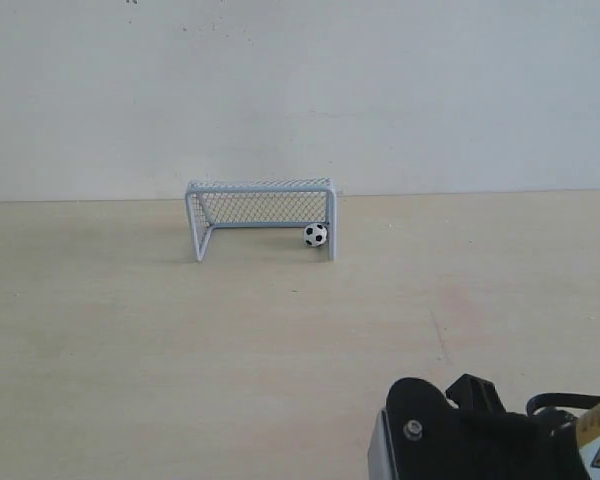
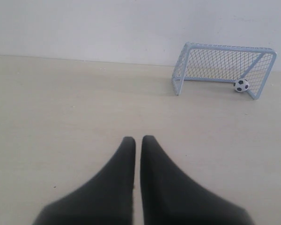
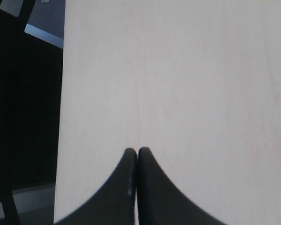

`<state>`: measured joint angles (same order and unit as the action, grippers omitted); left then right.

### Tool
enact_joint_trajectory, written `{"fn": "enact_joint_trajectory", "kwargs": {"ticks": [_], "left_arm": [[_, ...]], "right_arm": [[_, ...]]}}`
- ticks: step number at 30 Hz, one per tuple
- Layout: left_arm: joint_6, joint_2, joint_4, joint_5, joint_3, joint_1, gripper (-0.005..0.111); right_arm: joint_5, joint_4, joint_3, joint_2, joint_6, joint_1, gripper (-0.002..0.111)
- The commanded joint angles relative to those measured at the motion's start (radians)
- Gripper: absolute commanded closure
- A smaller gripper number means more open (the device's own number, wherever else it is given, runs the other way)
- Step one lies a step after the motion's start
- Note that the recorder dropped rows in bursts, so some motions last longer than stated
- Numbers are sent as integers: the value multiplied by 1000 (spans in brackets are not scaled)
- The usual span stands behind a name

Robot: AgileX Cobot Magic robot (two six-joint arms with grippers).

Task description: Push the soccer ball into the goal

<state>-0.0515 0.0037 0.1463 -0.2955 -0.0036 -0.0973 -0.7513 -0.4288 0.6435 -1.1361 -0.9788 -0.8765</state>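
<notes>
**One ball, one goal**

Exterior: the soccer ball [image 1: 316, 235] sits inside the goal [image 1: 261, 186], beside its right-hand post. Left wrist: left gripper [image 2: 138, 140] clenched, well apart from the goal. Right wrist: right gripper [image 3: 137, 151] clenched above the table [image 3: 187, 70].

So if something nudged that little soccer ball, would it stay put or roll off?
It probably rolls readily: the soccer ball is round and sits on a smooth, flat table. It likely wouldn't go far, since it rests inside the goal beside one post, with netting behind.
</notes>
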Motion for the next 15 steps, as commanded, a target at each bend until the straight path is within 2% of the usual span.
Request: {"fn": "enact_joint_trajectory", "kwargs": {"ticks": [1, 6, 15], "left_arm": [[-1, -4, -6, 1, 4, 6, 102], [-1, -4, -6, 1, 4, 6, 102], [-1, -4, -6, 1, 4, 6, 102]], "right_arm": [[9, -6, -3, 91, 3, -1, 108], [9, -11, -3, 227, 3, 13, 108], [11, -15, -3, 347, 21, 169, 108]]}}
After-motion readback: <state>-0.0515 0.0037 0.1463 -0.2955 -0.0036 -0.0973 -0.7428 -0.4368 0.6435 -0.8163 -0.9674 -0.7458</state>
